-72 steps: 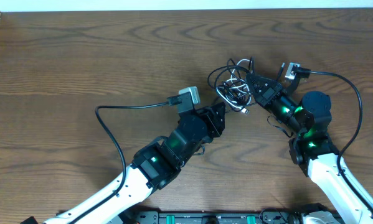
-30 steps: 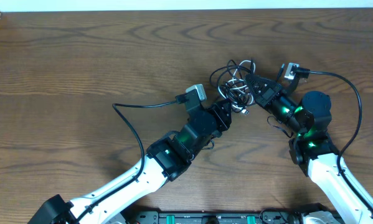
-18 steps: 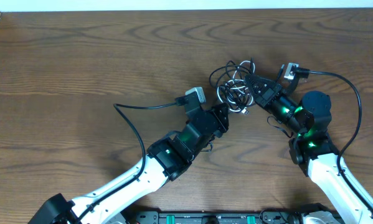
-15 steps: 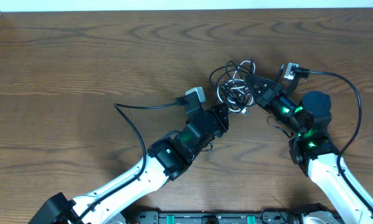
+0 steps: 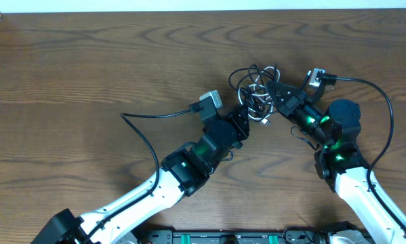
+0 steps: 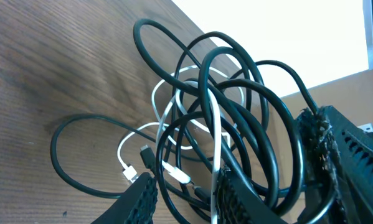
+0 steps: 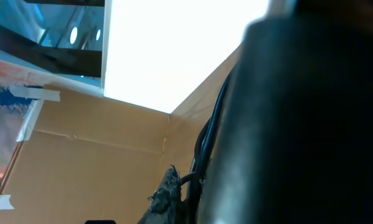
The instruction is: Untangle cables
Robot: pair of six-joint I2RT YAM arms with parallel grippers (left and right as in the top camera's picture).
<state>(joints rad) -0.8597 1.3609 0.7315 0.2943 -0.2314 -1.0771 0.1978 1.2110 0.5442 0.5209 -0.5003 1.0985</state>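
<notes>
Where the right claw pinches them, the cables sit knotted.

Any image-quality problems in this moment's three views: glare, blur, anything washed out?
Overhead view: evenly lit and sharp, with no glare on the table, and the cables are easy to make out. Left wrist view: the cables are crisp, but the upper right is blown out to white. Right wrist view: a blurred dark shape fills the right half, and a white patch at the top is overexposed.

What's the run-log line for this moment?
cables: knotted bundle held above table | left claw: straddling strands, grip unclear | right claw: shut on cables | status: not untangled yet
</notes>
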